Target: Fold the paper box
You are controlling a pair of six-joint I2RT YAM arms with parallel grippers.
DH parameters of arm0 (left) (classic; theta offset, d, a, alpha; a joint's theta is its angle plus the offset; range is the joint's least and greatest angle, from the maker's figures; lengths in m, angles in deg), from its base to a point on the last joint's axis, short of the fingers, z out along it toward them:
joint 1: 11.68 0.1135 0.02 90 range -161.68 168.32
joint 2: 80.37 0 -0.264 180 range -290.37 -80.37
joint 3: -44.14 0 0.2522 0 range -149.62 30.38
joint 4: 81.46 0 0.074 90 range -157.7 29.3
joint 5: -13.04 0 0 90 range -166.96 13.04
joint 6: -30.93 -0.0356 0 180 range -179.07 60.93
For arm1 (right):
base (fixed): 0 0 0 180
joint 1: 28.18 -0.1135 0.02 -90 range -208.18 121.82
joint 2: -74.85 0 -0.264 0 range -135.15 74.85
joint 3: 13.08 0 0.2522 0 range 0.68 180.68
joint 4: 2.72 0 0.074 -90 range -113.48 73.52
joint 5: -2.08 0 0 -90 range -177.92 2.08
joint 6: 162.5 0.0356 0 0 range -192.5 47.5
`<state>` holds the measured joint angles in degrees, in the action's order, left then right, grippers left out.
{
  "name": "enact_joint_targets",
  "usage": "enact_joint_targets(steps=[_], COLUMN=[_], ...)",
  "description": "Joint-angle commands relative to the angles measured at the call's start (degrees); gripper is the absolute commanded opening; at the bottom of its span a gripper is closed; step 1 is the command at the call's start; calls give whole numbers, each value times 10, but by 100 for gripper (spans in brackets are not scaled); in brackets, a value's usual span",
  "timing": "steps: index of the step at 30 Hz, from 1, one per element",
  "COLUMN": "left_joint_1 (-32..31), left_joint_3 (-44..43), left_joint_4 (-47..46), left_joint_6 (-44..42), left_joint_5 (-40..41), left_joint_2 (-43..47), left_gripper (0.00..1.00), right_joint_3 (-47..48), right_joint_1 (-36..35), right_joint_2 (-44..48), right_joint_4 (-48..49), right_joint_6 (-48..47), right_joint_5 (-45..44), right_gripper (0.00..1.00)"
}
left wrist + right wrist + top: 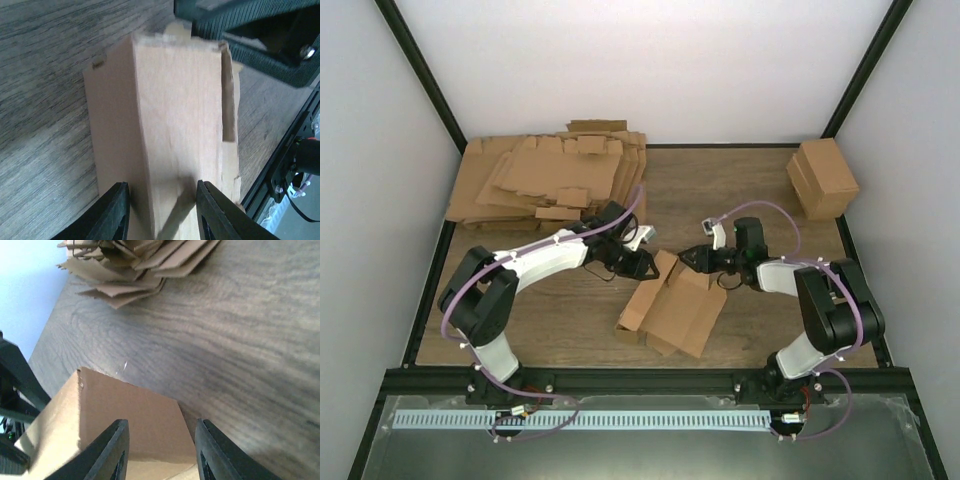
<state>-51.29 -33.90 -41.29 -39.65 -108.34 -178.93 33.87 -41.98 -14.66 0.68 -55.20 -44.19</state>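
Observation:
The paper box [672,305] is a brown carton, partly folded up, lying near the table's front middle with flat flaps spread toward the front. My left gripper [645,262] is at its far-left end and my right gripper [692,258] is at its far-right end, the two facing each other. In the left wrist view the left gripper [162,210] is part open across the raised body of the paper box [175,125]. In the right wrist view the right gripper [161,450] straddles the end of the paper box [135,425], which fills the gap between its fingers.
A thick pile of flat brown cardboard sheets [555,180] lies at the back left, also in the right wrist view [140,265]. A blocky brown carton [823,178] stands at the back right. A black frame rail [280,165] runs along the table edge.

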Motion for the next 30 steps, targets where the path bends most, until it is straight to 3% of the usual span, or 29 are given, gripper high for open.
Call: enact_joint_targets(steps=[1, 11, 18, 22, 25, 28, 30], left_joint_1=[6, 12, 16, 16, 16, 16, 16], left_joint_3=[-20, -33, -57, -67, -68, -67, -66], left_joint_4=[-2, -7, 16, 27, 27, 28, 29], left_joint_6=[-6, -15, -37, -45, -46, -46, -47], left_joint_5=[-22, -48, -49, -51, -50, -51, -50], left_joint_2=[-16, -30, -46, -52, -53, -53, -53], left_gripper=[39, 39, 39, 39, 39, 39, 39], right_joint_3=[-30, -100, -116, -116, -120, -133, -121], right_joint_1=[-7, -9, -10, -13, -23, -34, -51], right_joint_2=[10, 80, 133, 171, 218, 263, 268], right_joint_4=[26, 67, 45, 8, -22, -28, -51], right_joint_6=[-15, 9, 12, 2, -24, -25, -21], right_joint_5=[29, -23, -71, -103, -124, -136, -166], right_gripper=[39, 42, 42, 57, 60, 59, 52])
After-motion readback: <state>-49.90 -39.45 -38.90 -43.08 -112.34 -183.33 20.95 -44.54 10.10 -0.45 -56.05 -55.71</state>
